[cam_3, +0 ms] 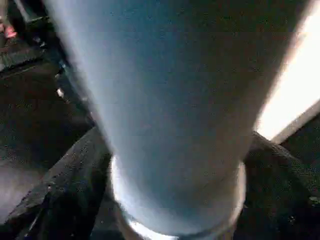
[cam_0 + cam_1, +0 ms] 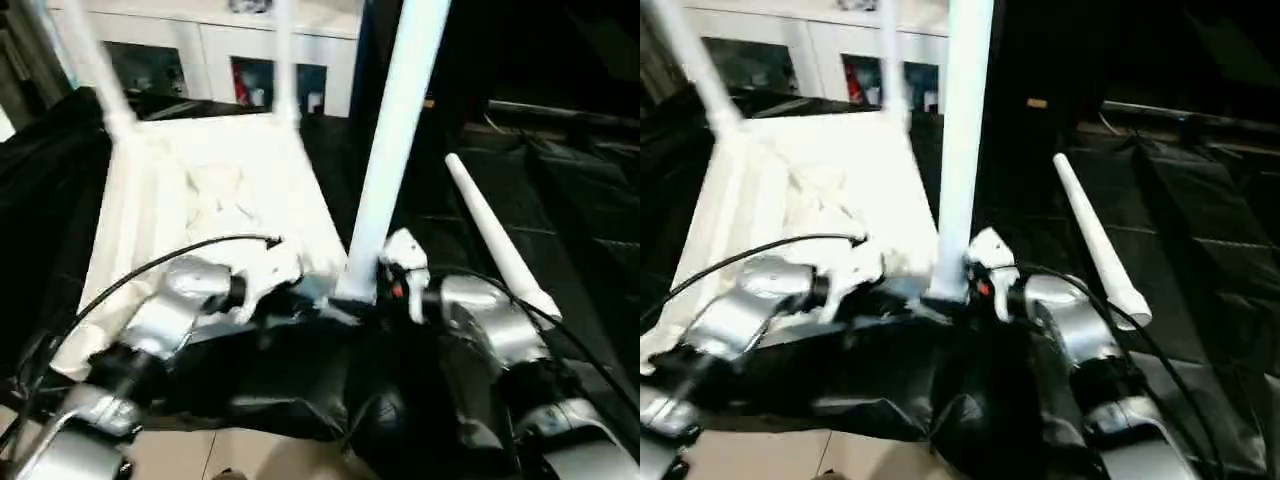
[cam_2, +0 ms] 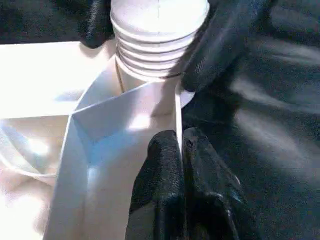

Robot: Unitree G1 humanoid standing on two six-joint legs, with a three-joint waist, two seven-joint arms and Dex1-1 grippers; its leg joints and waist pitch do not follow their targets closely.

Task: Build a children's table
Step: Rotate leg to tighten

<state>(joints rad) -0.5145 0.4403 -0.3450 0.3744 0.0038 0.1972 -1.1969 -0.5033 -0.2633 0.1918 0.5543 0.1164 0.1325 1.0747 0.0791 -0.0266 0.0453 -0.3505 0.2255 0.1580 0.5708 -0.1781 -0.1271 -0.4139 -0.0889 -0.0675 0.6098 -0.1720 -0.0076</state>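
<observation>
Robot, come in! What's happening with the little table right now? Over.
Left gripper shut on tabletop edge. Right gripper open around near upright leg. Three legs standing; last leg lying loose on dark cover.

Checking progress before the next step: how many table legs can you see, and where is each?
4. Three stand in the tabletop: near leg by the right gripper, far-left leg, far-right leg. A loose leg lies on the black sheet.

Both silver forearms reached forward and angled inward toward each other, left gripper with its black fingers pressed together, right gripper with fingers spread wide apart.
</observation>
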